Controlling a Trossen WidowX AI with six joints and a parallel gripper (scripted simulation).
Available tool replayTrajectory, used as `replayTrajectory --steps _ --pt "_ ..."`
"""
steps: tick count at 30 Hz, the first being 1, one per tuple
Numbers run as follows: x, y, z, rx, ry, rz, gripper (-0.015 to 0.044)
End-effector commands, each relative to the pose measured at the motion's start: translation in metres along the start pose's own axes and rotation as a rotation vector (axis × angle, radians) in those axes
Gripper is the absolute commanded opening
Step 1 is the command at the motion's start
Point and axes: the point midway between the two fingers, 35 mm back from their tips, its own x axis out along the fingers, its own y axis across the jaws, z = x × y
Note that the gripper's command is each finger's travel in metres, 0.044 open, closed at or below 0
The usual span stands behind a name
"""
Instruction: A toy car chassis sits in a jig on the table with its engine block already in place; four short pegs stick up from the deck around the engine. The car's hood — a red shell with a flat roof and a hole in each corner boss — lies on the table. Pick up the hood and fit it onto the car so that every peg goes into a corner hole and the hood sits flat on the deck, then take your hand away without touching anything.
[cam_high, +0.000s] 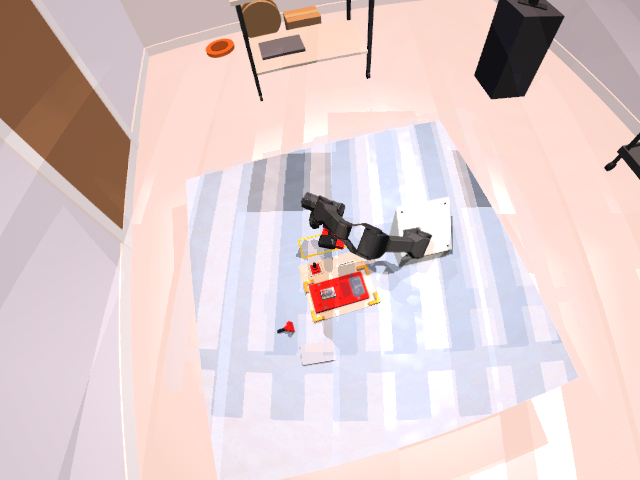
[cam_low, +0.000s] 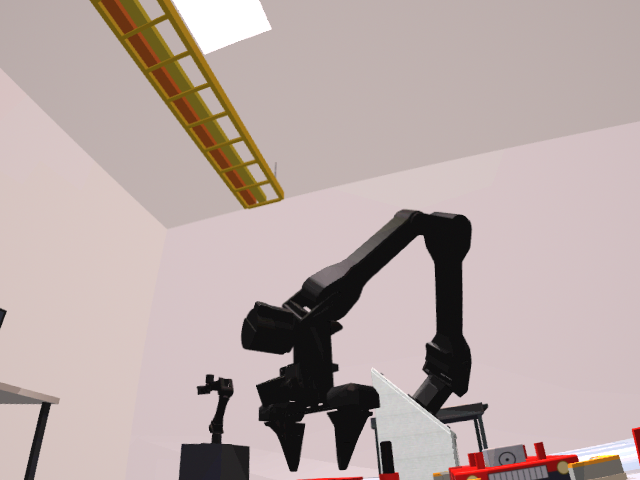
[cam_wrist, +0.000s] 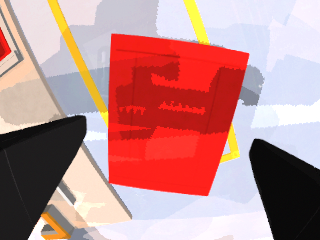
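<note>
The hood (cam_high: 339, 244) (cam_wrist: 172, 117) lies on the tabletop (cam_high: 361, 382), partly over a yellow outline (cam_high: 300, 249) (cam_wrist: 80, 60). My pincer (cam_low: 318, 469) (cam_wrist: 170, 135) hangs above it, fingers wide apart, gripping nothing. I see the chassis (cam_high: 317, 304) (cam_low: 511, 471) nearby in its jig (cam_high: 374, 299).

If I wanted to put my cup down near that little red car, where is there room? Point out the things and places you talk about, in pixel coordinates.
There looks to be room between the white plate (cam_high: 318, 354) and the mat's near edge, and right of the car (cam_high: 341, 291), below the white base (cam_high: 424, 222). It's crowded above the car, where the hand and red hood (cam_wrist: 167, 115) are.
</note>
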Motion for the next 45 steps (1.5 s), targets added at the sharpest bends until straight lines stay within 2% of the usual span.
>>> replayTrajectory --steps 1,45 --pt "0.005 0.001 -0.002 0.005 0.004 0.004 0.044" --pt "0.026 0.001 -0.002 0.005 0.004 0.005 0.044"
